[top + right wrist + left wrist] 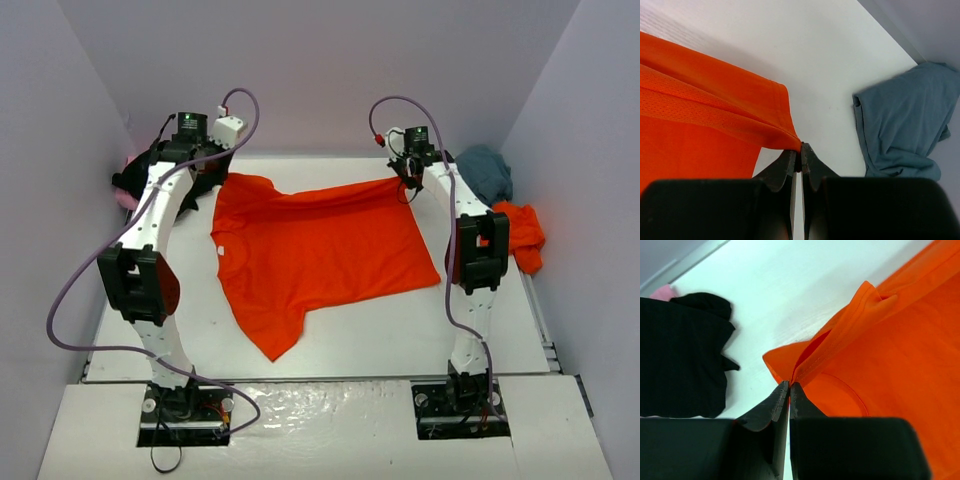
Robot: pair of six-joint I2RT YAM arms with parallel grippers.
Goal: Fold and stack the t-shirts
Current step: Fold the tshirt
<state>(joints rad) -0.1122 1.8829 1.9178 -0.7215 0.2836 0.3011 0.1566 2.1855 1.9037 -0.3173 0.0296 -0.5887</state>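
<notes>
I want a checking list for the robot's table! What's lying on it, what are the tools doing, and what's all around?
Surface: white table, flat.
Job's things: spread orange t-shirt mid-table; crumpled orange t-shirt and teal-grey t-shirt far right; black t-shirt and pink t-shirt far left.
Clutter: nothing seen.
Grippers: left tool and right tool each shut on a far corner of the spread orange t-shirt.
Cables: purple cables loop off both arms.
Surroundings: plain walls on three sides.
</notes>
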